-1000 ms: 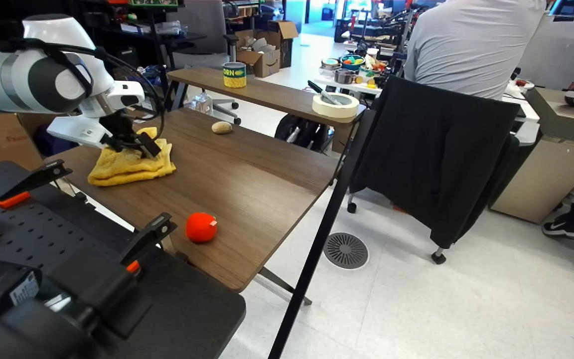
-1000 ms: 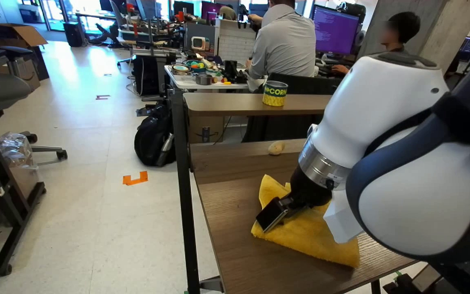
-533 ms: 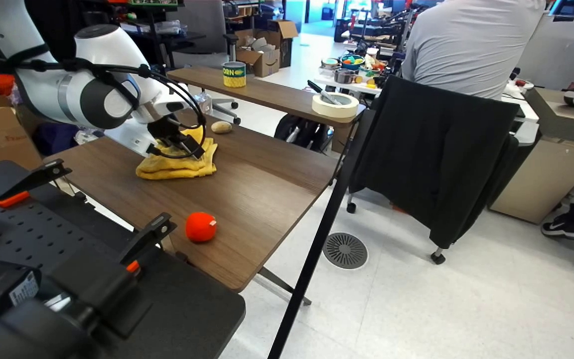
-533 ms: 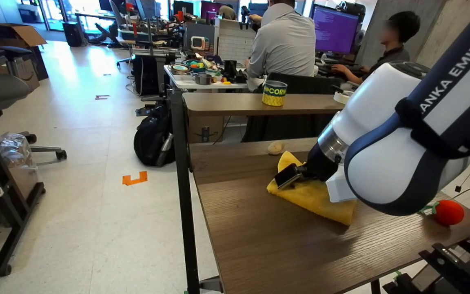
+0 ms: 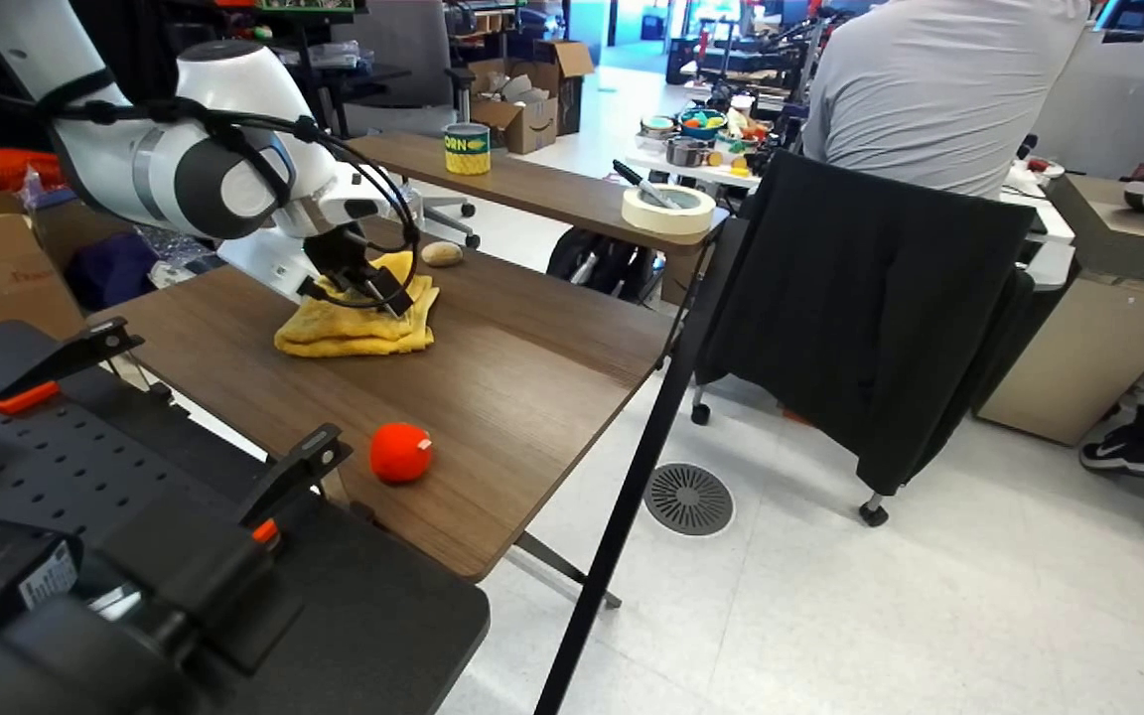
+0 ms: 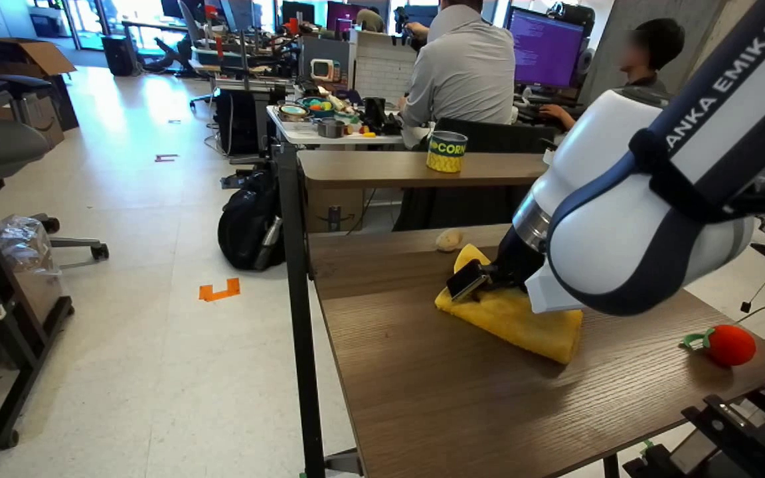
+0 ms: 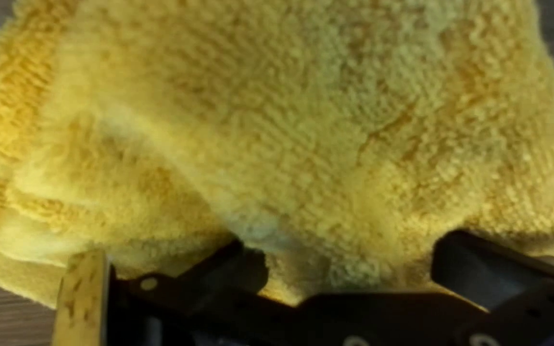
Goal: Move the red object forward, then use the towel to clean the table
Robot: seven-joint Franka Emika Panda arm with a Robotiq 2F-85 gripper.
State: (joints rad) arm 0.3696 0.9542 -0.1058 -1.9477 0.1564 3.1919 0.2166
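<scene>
The tool (image 7: 351,259) is spread wide, pinching nothing; its tips (image 7: 456,264) rest in the folded towel (image 7: 296,120), which lies directly beneath on the bench (image 5: 502,387), between the edge by the shelf (image 5: 532,195) and the edge by the stand (image 5: 373,616). The ball (image 6: 731,345) sits well apart, near a corner on the stand's side. Wiping is probably the step in hand; with no grip, the next stroke likely turns on the tips pressing down to drag the towel.
</scene>
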